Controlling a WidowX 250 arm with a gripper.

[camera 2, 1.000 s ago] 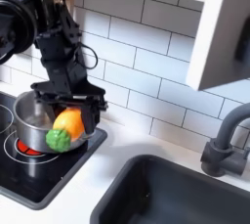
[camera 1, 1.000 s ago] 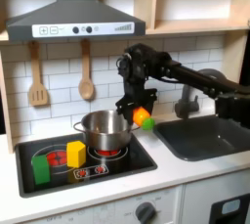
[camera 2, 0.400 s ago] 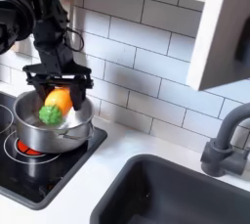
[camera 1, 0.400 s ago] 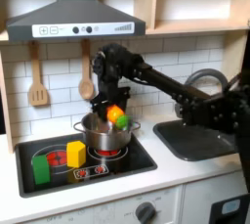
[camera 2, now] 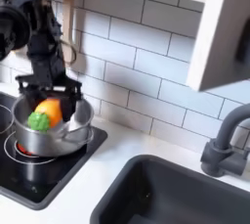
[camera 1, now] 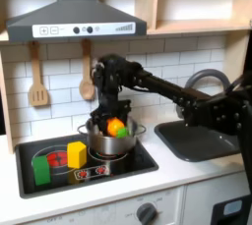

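Observation:
An orange toy carrot with a green top (camera 1: 116,127) (camera 2: 44,114) hangs just inside the mouth of a steel pot (camera 1: 106,142) (camera 2: 56,140) on the black toy stove (camera 1: 84,164). My gripper (camera 1: 114,121) (camera 2: 49,106) is shut on the carrot and reaches down over the pot from the black arm (camera 1: 162,80) that stretches in from the first exterior view's right. In the second exterior view the carrot's lower part sits below rim height, green end toward the second exterior view's left.
A green block (camera 1: 41,169) and a yellow block (camera 1: 76,154) stand on the stove's left half. A wooden spatula (camera 1: 37,82) and spoon (camera 1: 87,80) hang on the tiled wall. A dark sink (camera 1: 205,137) (camera 2: 186,194) with a faucet (camera 2: 224,138) lies to the right.
The gripper carried the carrot leftward from beside the pot's right edge to over the pot, then lowered it into the pot's mouth.

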